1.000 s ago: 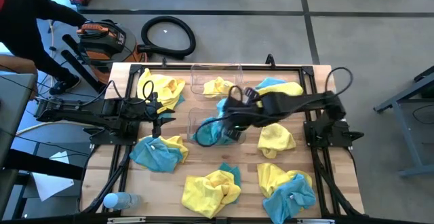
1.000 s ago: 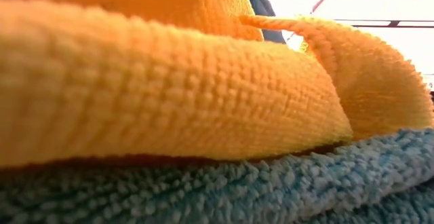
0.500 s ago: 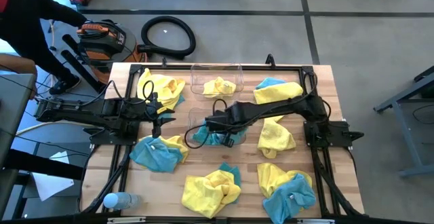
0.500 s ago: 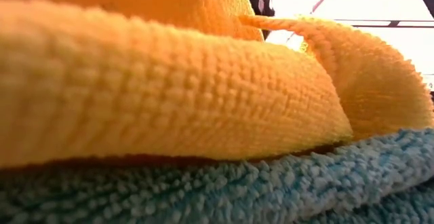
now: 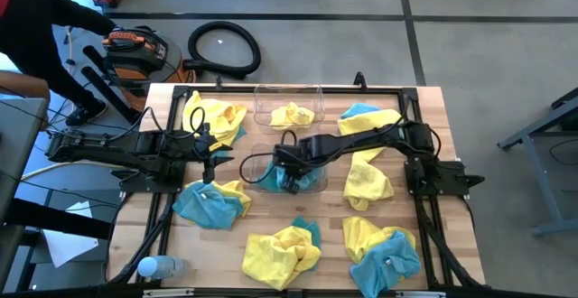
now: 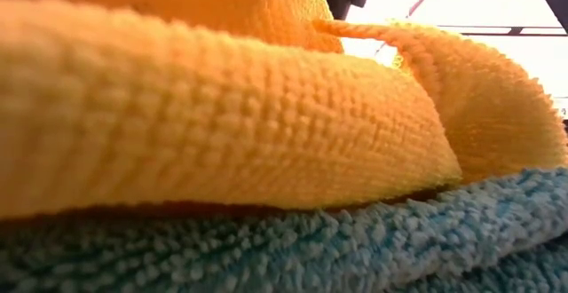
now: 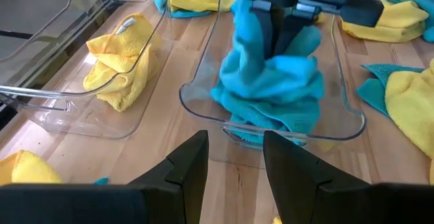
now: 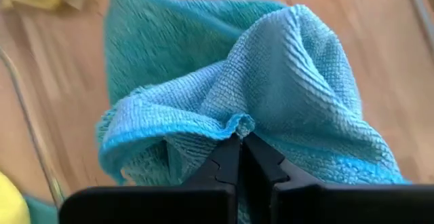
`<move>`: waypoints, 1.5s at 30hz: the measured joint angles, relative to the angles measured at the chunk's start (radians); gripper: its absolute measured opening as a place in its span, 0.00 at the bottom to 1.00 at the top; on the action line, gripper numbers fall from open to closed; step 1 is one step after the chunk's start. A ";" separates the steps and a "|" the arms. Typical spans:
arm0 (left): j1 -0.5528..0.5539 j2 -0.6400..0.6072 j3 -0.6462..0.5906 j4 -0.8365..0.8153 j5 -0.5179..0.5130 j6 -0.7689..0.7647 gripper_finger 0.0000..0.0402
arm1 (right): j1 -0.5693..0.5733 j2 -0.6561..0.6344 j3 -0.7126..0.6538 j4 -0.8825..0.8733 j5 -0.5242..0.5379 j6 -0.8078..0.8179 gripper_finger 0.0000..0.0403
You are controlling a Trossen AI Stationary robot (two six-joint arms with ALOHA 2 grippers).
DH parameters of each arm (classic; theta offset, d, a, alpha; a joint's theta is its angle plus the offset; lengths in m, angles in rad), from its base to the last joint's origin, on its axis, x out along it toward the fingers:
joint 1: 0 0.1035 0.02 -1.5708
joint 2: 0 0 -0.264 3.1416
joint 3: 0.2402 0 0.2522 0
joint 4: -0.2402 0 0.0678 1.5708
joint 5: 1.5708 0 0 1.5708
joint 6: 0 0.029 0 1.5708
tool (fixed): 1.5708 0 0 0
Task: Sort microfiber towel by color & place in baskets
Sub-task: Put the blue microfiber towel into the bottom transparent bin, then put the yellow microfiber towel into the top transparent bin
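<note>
Right now the right gripper (image 5: 287, 173) hangs over the near clear basket (image 7: 342, 95) at the desk's (image 5: 429, 108) middle, its fingers (image 8: 227, 163) clamped together on a fold of a blue towel (image 7: 271, 81) that slumps inside that basket; the far basket (image 5: 312, 95) holds a yellow towel (image 5: 293, 115); the left gripper (image 5: 213, 156) waits just beside the near basket, fingers (image 7: 186, 166) apart and holding nothing; other yellow and blue towels lie scattered over the desk.

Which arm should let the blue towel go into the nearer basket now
Right. The right gripper is shut on the blue towel, already inside the basket; the left gripper waits open outside it.
</note>
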 joint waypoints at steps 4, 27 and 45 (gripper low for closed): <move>0.000 0.000 0.000 0.000 0.000 0.000 0.33 | 0.000 0.000 -0.055 0.115 -0.033 -0.015 0.00; 0.000 0.000 0.000 0.000 0.000 -0.005 0.33 | 0.013 -0.001 0.207 -0.144 0.018 -0.006 0.30; -0.003 0.023 0.000 0.005 -0.001 -0.113 0.33 | 0.195 -0.534 -0.241 -0.202 0.363 0.282 0.09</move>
